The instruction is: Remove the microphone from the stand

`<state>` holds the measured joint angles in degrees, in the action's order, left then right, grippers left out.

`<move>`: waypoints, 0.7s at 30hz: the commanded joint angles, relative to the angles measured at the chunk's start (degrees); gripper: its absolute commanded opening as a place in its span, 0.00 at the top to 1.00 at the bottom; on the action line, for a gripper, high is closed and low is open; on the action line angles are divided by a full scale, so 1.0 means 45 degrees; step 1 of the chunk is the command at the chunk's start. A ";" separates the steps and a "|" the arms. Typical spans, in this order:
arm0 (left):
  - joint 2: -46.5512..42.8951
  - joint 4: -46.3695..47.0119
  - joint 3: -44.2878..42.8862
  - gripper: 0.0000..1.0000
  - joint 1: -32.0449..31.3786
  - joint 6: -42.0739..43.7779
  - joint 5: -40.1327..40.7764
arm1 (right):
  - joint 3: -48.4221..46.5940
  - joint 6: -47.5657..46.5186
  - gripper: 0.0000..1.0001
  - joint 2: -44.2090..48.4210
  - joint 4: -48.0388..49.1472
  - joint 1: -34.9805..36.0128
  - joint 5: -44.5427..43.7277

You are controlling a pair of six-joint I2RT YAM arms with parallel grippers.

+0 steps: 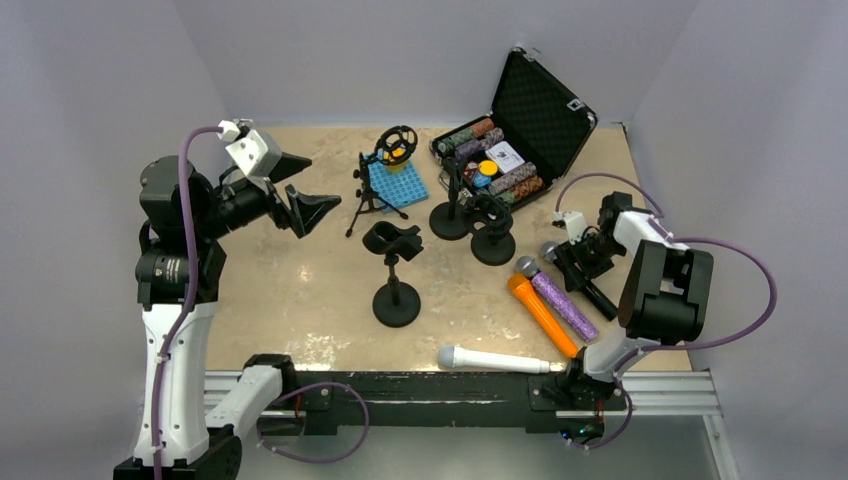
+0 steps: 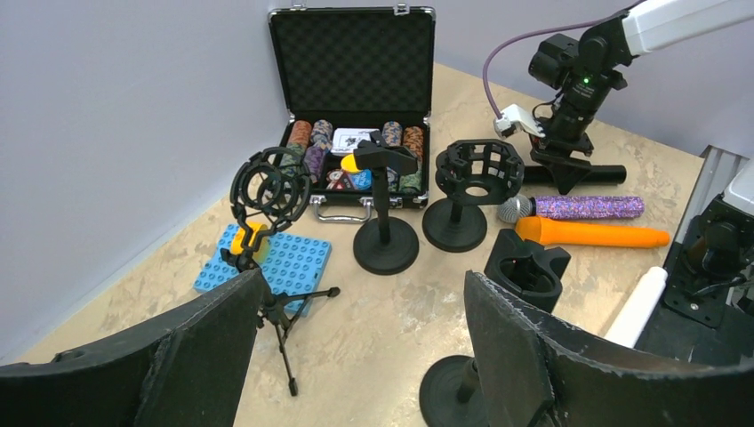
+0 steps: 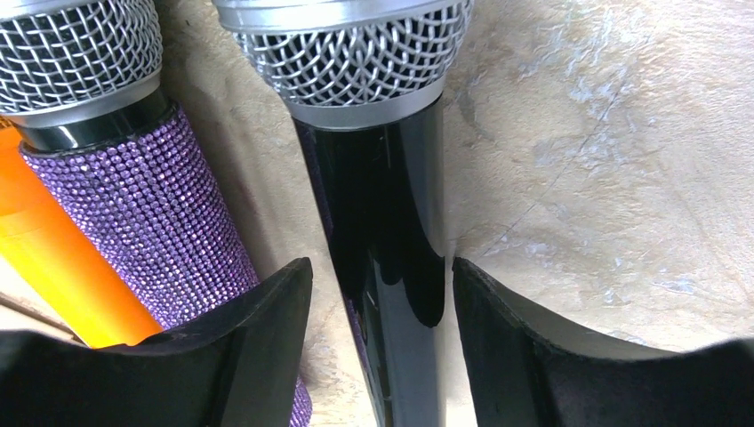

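A black microphone (image 3: 382,205) with a silver mesh head lies on the table at the right (image 1: 584,281). My right gripper (image 3: 381,267) is open and straddles its black handle, with a narrow gap on each side; it also shows in the top view (image 1: 580,262). Beside it lie a purple glitter microphone (image 1: 562,302) and an orange one (image 1: 540,312). An empty black clip stand (image 1: 395,272) stands mid-table. My left gripper (image 1: 318,185) is open and empty, held high at the left.
A white microphone (image 1: 492,360) lies by the front edge. Two more black stands (image 1: 450,212) (image 1: 492,236) and a tripod with a ring mount (image 1: 385,172) stand behind. An open poker-chip case (image 1: 530,115) and a blue studded plate (image 1: 398,184) sit at the back.
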<state>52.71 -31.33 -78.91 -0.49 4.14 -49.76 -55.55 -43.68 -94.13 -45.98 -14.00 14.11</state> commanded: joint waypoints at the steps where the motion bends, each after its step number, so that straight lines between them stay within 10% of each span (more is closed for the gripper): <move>1: -0.0375 0.0528 0.0444 0.13 0.0090 -0.0031 -0.0479 | -0.0410 0.0230 0.36 0.0490 -0.0487 -0.0073 0.0018; 21: -0.1110 -0.0306 0.1461 0.13 0.0090 0.0911 -0.0352 | -0.1331 0.0069 0.28 0.3744 -0.1295 -0.0092 0.0021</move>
<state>48.69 -30.68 -74.11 -0.47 4.75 -50.98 -57.56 -43.09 -83.66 -50.22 -14.04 14.06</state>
